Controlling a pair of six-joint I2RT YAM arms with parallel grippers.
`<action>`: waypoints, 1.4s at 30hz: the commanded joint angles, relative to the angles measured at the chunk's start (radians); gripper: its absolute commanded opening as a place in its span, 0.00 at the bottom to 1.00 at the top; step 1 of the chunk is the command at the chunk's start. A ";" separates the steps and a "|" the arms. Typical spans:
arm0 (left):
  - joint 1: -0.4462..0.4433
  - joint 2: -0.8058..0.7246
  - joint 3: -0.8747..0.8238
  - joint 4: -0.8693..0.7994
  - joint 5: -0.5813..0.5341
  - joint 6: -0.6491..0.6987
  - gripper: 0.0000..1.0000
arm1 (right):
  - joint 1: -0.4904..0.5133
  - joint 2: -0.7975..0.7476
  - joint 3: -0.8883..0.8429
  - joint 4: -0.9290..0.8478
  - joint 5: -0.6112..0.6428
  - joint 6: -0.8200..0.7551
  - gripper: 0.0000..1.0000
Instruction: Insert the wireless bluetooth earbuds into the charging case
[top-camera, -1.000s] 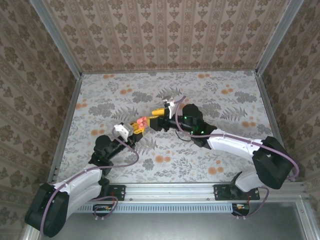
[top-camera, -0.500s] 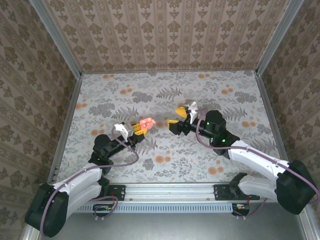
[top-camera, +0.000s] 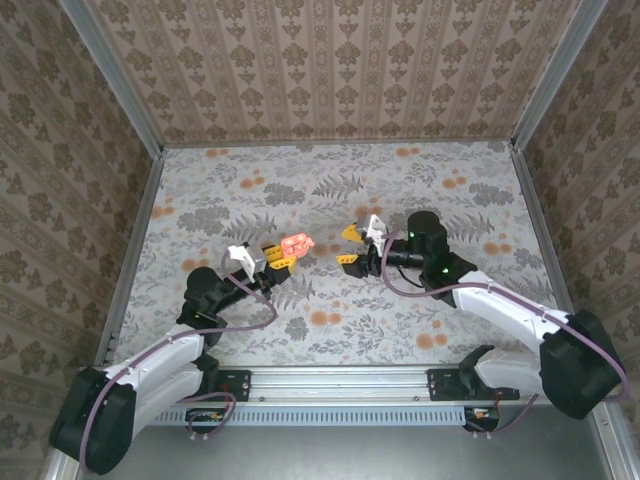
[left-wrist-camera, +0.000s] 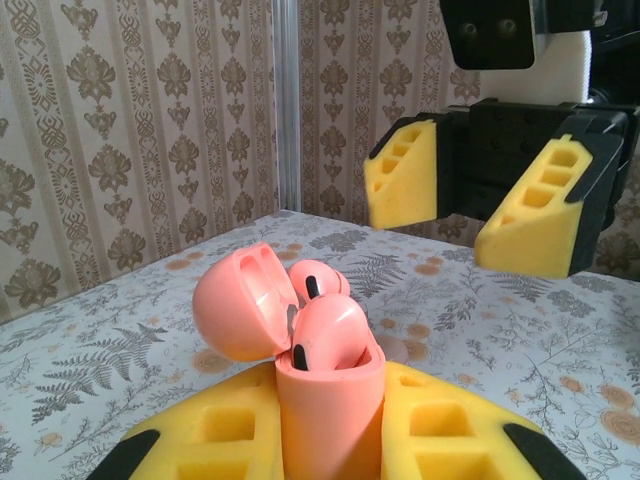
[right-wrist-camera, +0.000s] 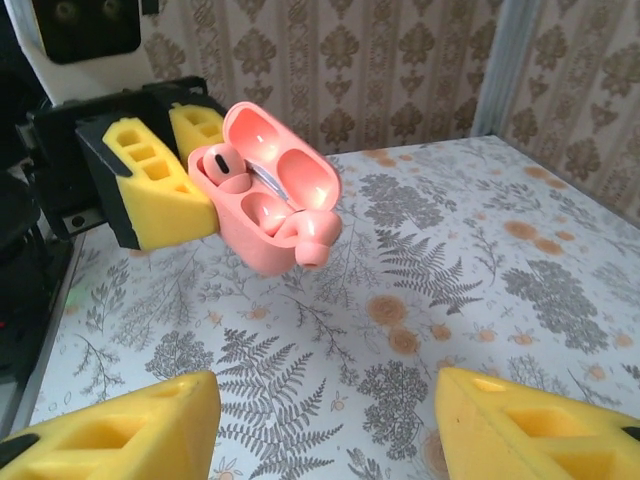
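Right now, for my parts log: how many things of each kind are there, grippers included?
earbuds: 2
charging case: 1
grippers: 2, the left gripper and the right gripper
Total: 5

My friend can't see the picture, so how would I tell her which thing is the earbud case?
Find the middle of the flowery tablecloth, just left of centre. There the yellow-tipped left gripper pinches the charging case: a small glossy coral-pink box, lid flipped open, one earbud tucked inside, the other sticking out. The cloth's orange flowers are flat prints, while the case is shiny and held up.
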 joint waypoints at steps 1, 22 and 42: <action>-0.002 -0.019 0.031 0.034 0.028 -0.017 0.08 | 0.024 0.058 0.068 -0.002 -0.068 -0.096 0.56; -0.004 -0.055 0.031 -0.014 0.005 0.009 0.08 | 0.061 0.236 0.195 0.078 -0.176 -0.090 0.35; -0.004 -0.056 0.031 -0.033 -0.007 0.022 0.08 | 0.070 0.225 0.205 0.075 -0.196 -0.089 0.19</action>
